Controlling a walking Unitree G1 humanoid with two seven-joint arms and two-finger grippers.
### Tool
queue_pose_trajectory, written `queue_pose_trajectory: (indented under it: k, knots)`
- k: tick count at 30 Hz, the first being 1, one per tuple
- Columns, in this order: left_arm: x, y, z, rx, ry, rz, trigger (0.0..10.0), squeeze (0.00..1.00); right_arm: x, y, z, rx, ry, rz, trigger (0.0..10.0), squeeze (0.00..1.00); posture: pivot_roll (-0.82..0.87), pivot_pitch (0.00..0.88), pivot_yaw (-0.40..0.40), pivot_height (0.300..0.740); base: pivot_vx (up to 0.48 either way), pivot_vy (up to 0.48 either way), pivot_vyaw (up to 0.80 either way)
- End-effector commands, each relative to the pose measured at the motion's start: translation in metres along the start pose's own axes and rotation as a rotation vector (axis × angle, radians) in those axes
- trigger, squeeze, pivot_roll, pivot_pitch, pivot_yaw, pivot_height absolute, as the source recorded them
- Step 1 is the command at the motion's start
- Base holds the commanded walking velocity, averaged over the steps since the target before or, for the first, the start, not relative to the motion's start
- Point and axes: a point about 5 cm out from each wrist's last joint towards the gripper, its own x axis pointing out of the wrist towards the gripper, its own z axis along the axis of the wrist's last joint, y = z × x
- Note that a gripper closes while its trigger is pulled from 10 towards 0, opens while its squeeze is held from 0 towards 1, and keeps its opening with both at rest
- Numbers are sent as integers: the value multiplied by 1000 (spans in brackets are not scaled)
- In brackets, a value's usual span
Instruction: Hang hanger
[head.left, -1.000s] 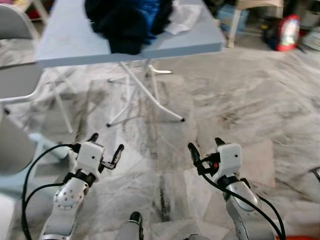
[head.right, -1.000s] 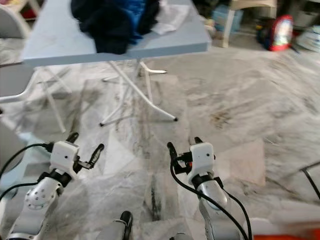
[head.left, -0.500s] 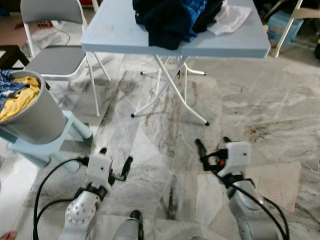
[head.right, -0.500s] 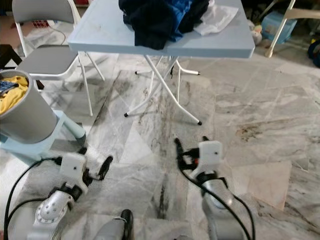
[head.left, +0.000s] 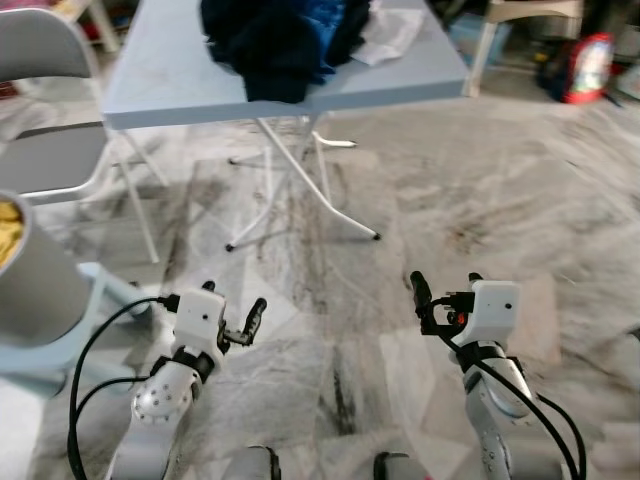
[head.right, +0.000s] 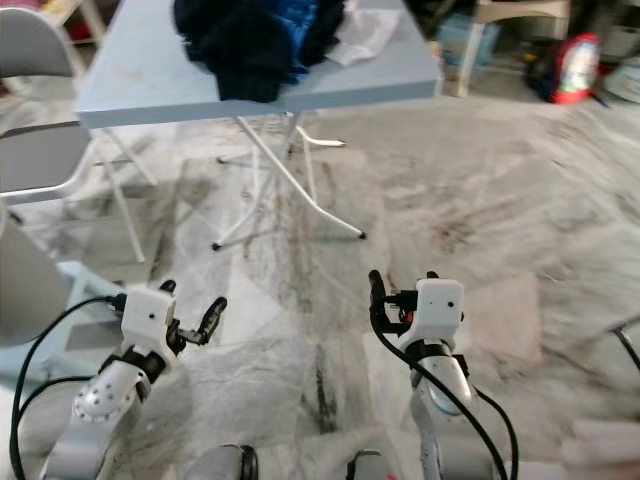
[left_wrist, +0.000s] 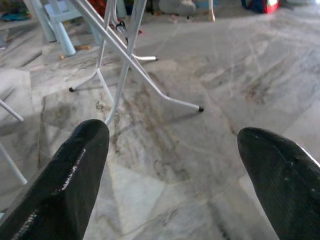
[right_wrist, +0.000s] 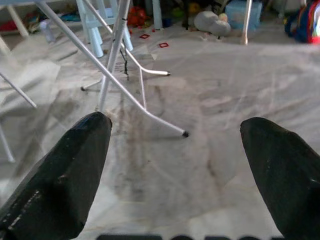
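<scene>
The robot stands on a grey marble floor (head.left: 500, 190) with both arms held low in front of it. The left gripper (head.left: 233, 298) is over the floor and its two black fingers (left_wrist: 65, 185) are spread wide apart, with nothing between them. The right gripper (head.left: 444, 283) is at about the same height on the other side; its fingers (right_wrist: 60, 185) are also wide apart and it holds nothing. Ahead of the grippers there is a light blue folding table (head.left: 170, 85) on thin white crossed legs (head.left: 300, 190). On the table top lies a heap of dark navy and blue clothes (head.left: 270, 40), and one part hangs a little over the near edge. Just beside the heap, toward the robot's right, lies a crumpled white piece (head.left: 392, 30). From these pictures I cannot tell where the hanger is or how it looks; it may be hidden in the heap. On the robot's left stands a grey folding chair (head.left: 45, 160), and nearer a grey bucket (head.left: 30, 290) on a pale blue stool (head.left: 115, 290). Far to the right there is a red bag (head.left: 585, 68).
</scene>
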Motion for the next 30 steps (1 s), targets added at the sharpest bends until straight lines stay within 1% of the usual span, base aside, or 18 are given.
queue_pose_trajectory:
  k: [1,7,12,21,30]
  knots:
    - [-2,0,-6,-12,31,-2,10000,0,-2,-1,0,-6,3,-6,10000,0,87,253,51,740,0,480,-500]
    - [-1,-3,-7,-9,34,-16,10000,0,-3,2,-1,-8,-3,2,10000,0,87,254,54,740,0,480,0]
    - [2,-6,-7,-10,37,-19,10000,0,-2,6,2,-22,-17,33,10000,0,89,252,54,740,0,480,0]
    - [3,-8,-6,-15,30,-16,10000,0,-1,8,3,-21,-23,51,10000,0,86,254,47,740,0,480,676]
    - [4,-12,-7,-15,32,-22,10000,0,-2,6,4,-21,-26,49,10000,0,81,260,52,740,0,480,0]
